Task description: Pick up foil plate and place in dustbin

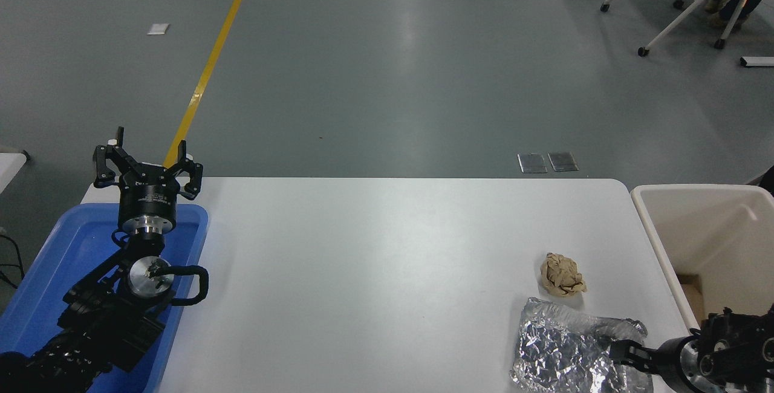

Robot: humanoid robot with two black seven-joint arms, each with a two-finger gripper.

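Grey floor lies beyond the white surface [375, 260], where the crinkled silver foil plate [559, 350] sits at the near right corner, beside the cream dustbin [713, 242]. It looks light, flimsy and easily crushed, so its raised rim seems the best hold; the right end effector [623, 357] is at that rim, its opening unclear, while the left end effector [147, 166] stands parked, spread and empty

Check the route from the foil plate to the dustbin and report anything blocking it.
Nothing visible blocks it. The foil plate lies at the table's near right corner, and the dustbin stands just beyond the table's right edge. The paper ball sits farther back, off that line. The right end effector is at the plate.
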